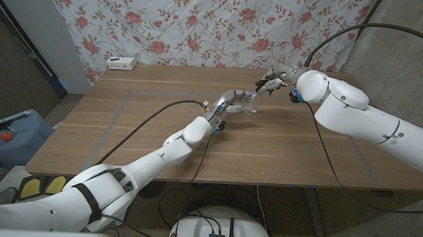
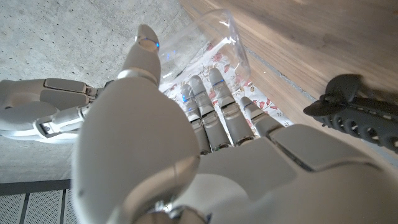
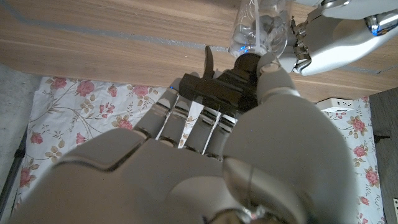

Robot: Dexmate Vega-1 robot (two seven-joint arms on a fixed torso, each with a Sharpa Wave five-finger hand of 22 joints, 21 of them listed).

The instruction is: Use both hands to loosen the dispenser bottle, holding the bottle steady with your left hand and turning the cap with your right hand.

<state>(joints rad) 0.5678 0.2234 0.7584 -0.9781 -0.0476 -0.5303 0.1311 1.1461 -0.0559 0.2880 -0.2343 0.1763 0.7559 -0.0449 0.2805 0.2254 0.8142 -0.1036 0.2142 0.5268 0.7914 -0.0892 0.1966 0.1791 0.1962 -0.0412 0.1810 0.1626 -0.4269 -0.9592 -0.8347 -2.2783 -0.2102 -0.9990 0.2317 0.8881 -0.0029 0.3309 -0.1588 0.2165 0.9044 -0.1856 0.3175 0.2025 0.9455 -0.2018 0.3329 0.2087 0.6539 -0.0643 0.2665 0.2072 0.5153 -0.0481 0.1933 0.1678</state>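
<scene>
Near the far middle of the table (image 1: 158, 141), the clear bottle (image 1: 250, 106) is held up by the left hand (image 1: 231, 101) wrapped around its body, so the right hand (image 1: 272, 83), fingers closed over the black cap (image 3: 233, 84), can twist.

- Illumination: even, moderately bright; soft shadows on the surface (image 1: 159, 130).
- Wrist views: near robot hand (image 2: 186, 155) slightly soft; glare on clear bottle (image 2: 199, 46).
</scene>
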